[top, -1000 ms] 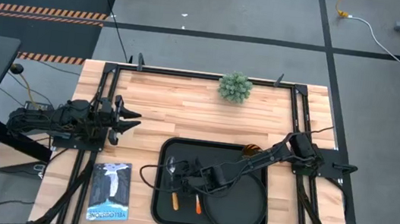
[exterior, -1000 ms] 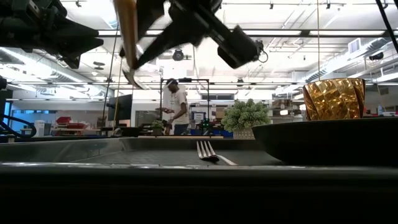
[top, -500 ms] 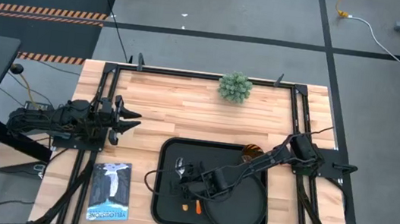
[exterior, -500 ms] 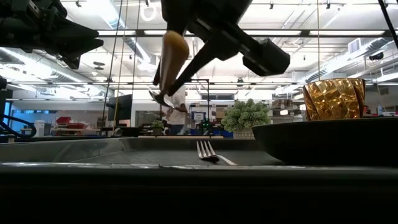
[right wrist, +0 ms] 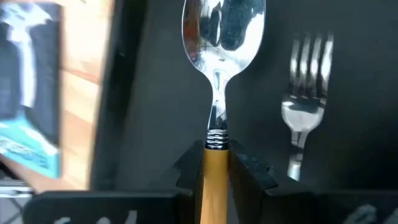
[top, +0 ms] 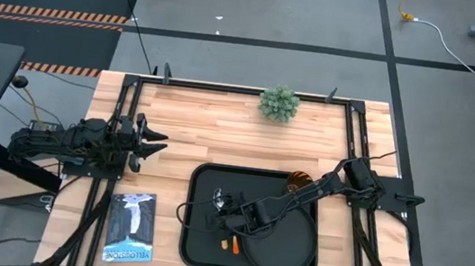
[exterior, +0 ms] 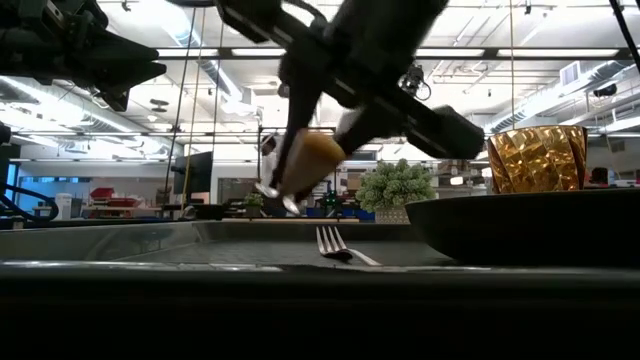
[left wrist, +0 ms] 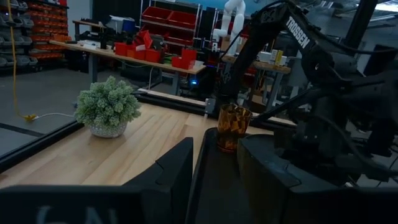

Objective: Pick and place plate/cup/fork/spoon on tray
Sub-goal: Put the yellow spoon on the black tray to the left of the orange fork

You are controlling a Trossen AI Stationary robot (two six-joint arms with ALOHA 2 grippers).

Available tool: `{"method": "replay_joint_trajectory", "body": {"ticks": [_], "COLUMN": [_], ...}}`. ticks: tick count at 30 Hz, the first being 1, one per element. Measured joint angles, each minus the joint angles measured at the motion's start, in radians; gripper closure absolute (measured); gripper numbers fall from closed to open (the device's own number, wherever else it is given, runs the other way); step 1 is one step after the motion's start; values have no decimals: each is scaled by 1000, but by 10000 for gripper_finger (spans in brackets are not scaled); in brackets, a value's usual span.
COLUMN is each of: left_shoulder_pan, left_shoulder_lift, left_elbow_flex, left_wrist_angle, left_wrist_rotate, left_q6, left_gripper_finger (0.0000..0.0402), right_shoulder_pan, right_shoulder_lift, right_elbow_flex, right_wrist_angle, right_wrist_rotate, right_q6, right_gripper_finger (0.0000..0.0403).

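Note:
The black tray (top: 205, 179) lies at the table's near middle. The round black plate (top: 292, 240) sits on the tray's right half, and the amber cup (top: 298, 181) stands at the tray's far right. The fork (right wrist: 308, 93) lies flat on the tray floor, just left of the plate. My right gripper (top: 225, 220) is over the tray's left half, shut on the orange-handled spoon (exterior: 300, 168), left of the fork. My left gripper (top: 150, 140) waits open and empty over the table's left side. My right gripper pinches the spoon's orange handle (right wrist: 214, 163) between its two fingers, at the end next to the metal collar. The fingers come from above and the spoon runs across them. The spoon is tilted and clear of the tray floor, bowl (exterior: 268, 190) lowest, handle end toward the near edge.
A small green potted plant (top: 279, 104) stands at the table's far edge. A blue-and-white booklet (top: 130, 227) lies left of the tray, near the front edge. A person shows far off in the room behind the table (exterior: 268, 150).
My right gripper has come down toward the tray floor and gone a little toward the table's right, nearer the fork, still shut on the spoon. The spoon still has its handle end toward the near edge.

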Motion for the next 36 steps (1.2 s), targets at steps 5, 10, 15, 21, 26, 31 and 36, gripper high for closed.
{"method": "replay_joint_trajectory", "body": {"ticks": [5, 10, 15, 21, 26, 31, 36], "left_shoulder_pan": [0, 0, 0, 0, 0, 0, 0], "left_shoulder_lift": [0, 0, 0, 0, 0, 0, 0], "left_elbow_flex": [0, 0, 0, 0, 0, 0, 0], "left_wrist_angle": [0, 0, 0, 0, 0, 0, 0], "left_wrist_rotate": [0, 0, 0, 0, 0, 0, 0], "left_q6": [0, 0, 0, 0, 0, 0, 0], "left_gripper_finger": [267, 267, 267, 267, 267, 267, 267], "right_shoulder_pan": [0, 0, -2, -3, -9, -22, -36], "right_shoulder_lift": [0, 0, 0, 0, 0, 0, 0], "right_elbow_flex": [-12, -14, -14, -14, -14, -14, -14], "right_wrist_angle": [9, 7, 5, 3, -10, 21, 59], "right_wrist_rotate": [-20, -23, -52, -70, -105, -133, -146], "right_q6": [-10, -10, 0, 26, 64, 73, 63], "right_gripper_finger": [337, 337, 337, 337, 337, 337, 337]}}
